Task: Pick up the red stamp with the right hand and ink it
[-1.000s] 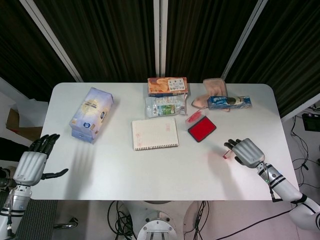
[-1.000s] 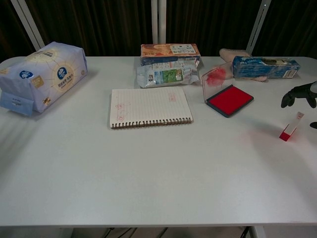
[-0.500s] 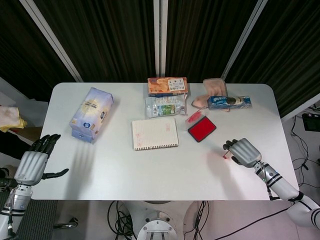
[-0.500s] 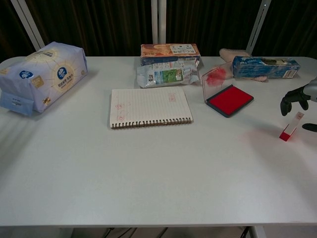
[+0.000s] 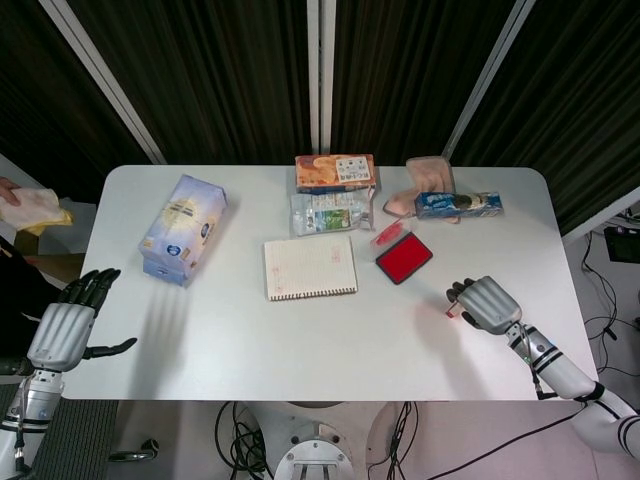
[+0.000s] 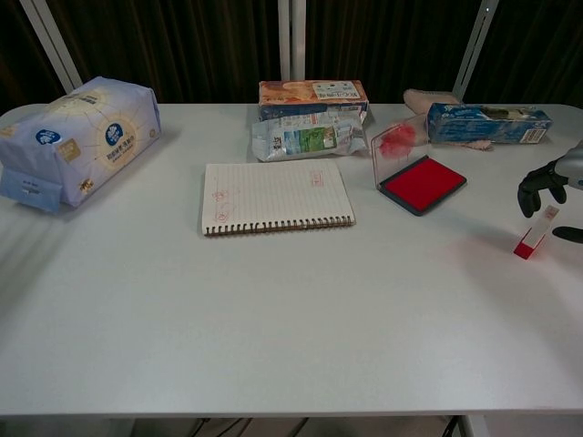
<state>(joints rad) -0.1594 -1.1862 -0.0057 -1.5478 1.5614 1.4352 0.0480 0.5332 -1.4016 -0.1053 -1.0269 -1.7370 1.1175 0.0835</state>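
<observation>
The red stamp (image 6: pixel 533 235), small with a white top, stands tilted on the table near its right edge; in the head view the stamp (image 5: pixel 452 311) peeks out just left of my right hand (image 5: pixel 485 303). In the chest view that right hand (image 6: pixel 551 178) hovers right behind the stamp, dark fingers curled over its top and the thumb out to the right, holding nothing. The ink pad (image 6: pixel 422 184) lies open, its clear lid (image 6: pixel 393 141) raised, left of and beyond the stamp. My left hand (image 5: pixel 65 325) hangs open off the table's left edge.
A spiral notebook (image 6: pixel 276 196) lies mid-table. Along the back are a tissue pack (image 6: pixel 75 137), a biscuit box (image 6: pixel 312 93), a plastic packet (image 6: pixel 302 137) and a blue packet (image 6: pixel 487 123). A cloth (image 5: pixel 38 205) shows at the far left, off the table.
My right hand has edged closer to the stamp, its fingers now just over the top. The stamp has not moved. A cloth has come into view at the far left.
</observation>
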